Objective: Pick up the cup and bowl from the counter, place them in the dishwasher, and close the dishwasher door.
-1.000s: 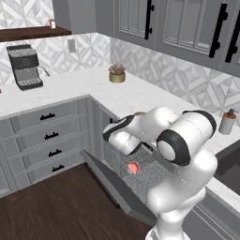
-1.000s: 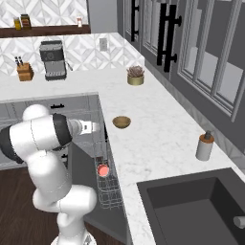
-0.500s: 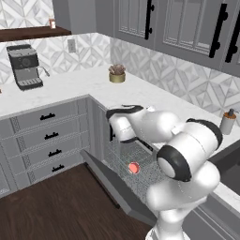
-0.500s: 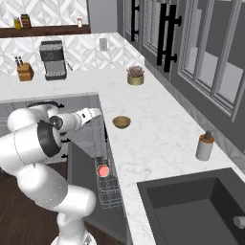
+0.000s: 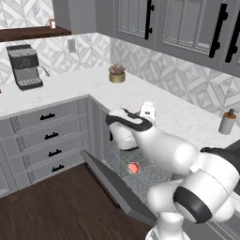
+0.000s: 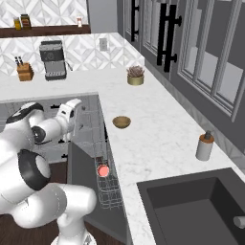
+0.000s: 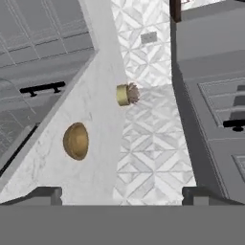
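Arm raised, bowl [image 7: 76,140] ahead of open fingers [image 7: 49,194]

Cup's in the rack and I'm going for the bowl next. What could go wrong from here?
1. The gripper is open and well short of the bowl; the shallow bowl may slide on the counter instead of being gripped.
2. The dishwasher door hangs open beside the arm, so a low swing could hit it.
3. The cup already sits in the rack; setting the bowl down carelessly could knock it.
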Controlling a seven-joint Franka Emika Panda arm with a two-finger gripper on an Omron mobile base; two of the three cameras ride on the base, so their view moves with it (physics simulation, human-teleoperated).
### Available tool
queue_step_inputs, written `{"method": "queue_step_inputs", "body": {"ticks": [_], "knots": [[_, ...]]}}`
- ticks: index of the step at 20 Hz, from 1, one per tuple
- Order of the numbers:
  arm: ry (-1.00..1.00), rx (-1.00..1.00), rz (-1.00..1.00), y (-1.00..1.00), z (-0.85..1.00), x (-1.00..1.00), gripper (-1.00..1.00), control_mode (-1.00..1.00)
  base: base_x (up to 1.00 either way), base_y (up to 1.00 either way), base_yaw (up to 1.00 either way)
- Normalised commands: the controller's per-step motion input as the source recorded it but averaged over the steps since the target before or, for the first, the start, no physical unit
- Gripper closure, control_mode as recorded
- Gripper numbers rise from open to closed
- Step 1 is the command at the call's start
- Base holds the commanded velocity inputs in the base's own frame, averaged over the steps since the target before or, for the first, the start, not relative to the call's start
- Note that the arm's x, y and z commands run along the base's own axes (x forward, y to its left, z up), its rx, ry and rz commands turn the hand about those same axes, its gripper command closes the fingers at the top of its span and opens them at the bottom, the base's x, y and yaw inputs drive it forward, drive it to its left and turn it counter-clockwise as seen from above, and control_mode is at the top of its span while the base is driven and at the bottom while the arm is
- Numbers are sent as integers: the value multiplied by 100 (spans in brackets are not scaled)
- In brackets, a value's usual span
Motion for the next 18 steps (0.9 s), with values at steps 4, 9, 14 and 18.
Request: {"method": "queue_step_inputs", "body": {"ticks": [4,9,14,18], "knots": [[3,-97,35,-2,59,-20,-100,-100,0,0,0],[12,-90,33,-1,77,-6,-100,-100,0,0,0],[86,-74,31,0,17,9,-100,-100,0,0,0],[95,-51,20,0,38,12,-100,-100,0,0,0]]}}
